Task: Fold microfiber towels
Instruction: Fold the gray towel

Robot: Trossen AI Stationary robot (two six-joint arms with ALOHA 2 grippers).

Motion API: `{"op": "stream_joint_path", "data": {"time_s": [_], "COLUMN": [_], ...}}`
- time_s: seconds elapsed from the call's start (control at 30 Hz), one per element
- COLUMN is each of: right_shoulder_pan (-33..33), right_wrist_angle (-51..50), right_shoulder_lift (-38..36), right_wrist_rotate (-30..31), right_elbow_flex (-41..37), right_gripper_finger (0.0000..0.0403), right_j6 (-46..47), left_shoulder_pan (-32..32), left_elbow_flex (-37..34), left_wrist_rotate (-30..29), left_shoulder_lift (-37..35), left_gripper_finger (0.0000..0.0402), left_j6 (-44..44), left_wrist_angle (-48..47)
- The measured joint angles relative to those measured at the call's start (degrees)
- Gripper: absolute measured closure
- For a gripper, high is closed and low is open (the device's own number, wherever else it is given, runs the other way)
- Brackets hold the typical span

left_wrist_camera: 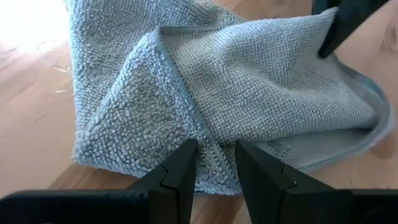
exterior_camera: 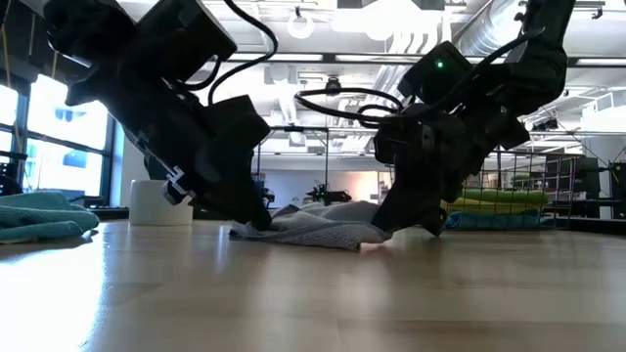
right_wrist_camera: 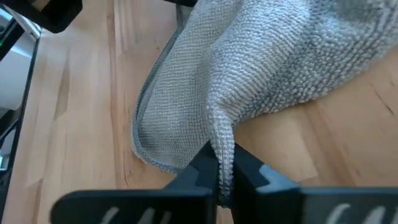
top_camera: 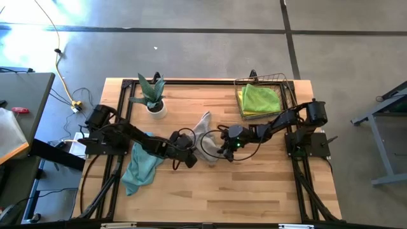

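Observation:
A grey towel (top_camera: 203,129) lies crumpled in the middle of the table, with both grippers at its near end. My left gripper (top_camera: 190,160) stands at the towel's near left part and has cloth between its fingers (left_wrist_camera: 214,163). To its right, my right gripper (top_camera: 224,152) is shut on a gathered ridge of the same towel. In the low view the towel (exterior_camera: 318,225) rests on the tabletop between the two arms. A teal towel (top_camera: 141,166) lies bunched on the table under the left arm. My left gripper has the grey towel's near edge, where a hem ridge (left_wrist_camera: 210,144) runs, between its two fingers. The fingers come slanting down from the table's left. The towel lies on the table, folded over in several layers there. My right gripper pinches a narrow gathered ridge of the grey towel (right_wrist_camera: 219,146) between its two fingers. The fingers come slanting down from the table's right. The cloth rises slightly into the pinch; the rest of the towel lies slack on the table.
A copper wire basket (top_camera: 287,86) at the far right holds lime green and yellow towels (top_camera: 261,98). A potted plant (top_camera: 152,97) stands at the far left. Bare wood lies toward the table's near edge.

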Motion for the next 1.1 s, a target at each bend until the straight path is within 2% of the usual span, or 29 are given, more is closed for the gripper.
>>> {"op": "stream_joint_path", "data": {"time_s": [0.27, 0.47, 0.6, 0.83, 0.97, 1.1], "right_shoulder_pan": [-0.1, 0.0, 0.8, 3.6, 5.3, 6.4], "right_wrist_angle": [-1.3, -13.1, -26.3, -50.5, -57.9, -62.5], "right_shoulder_lift": [-1.6, -7.1, -10.0, -11.1, -11.1, -11.1], "right_wrist_rotate": [0.6, 3.1, 8.6, 21.7, 29.2, 34.3], "right_elbow_flex": [1.4, 6.2, 12.2, 25.9, 32.3, 36.9], "right_gripper_finger": [0.0400, 0.0402, 0.0402, 0.0402, 0.0402, 0.0403], "right_j6": [-2.0, -8.9, -15.6, -28.4, -37.4, -45.9], "left_shoulder_pan": [0.0, 0.0, 0.0, 0.0, 0.0, -0.1], "left_elbow_flex": [0.0, 0.0, 0.0, 0.0, 0.0, 0.0], "left_wrist_rotate": [-0.4, -1.4, -6.0, -16.2, -16.2, -15.5], "left_shoulder_lift": [-4.4, -8.1, -9.9, -11.0, -11.0, -11.0], "left_gripper_finger": [0.0298, 0.0298, 0.0298, 0.0298, 0.0298, 0.0298], "left_j6": [5.6, 9.0, 12.0, 20.8, 24.6, 29.5], "left_wrist_angle": [-0.6, -1.7, -2.0, 0.1, 2.4, 7.8]}}
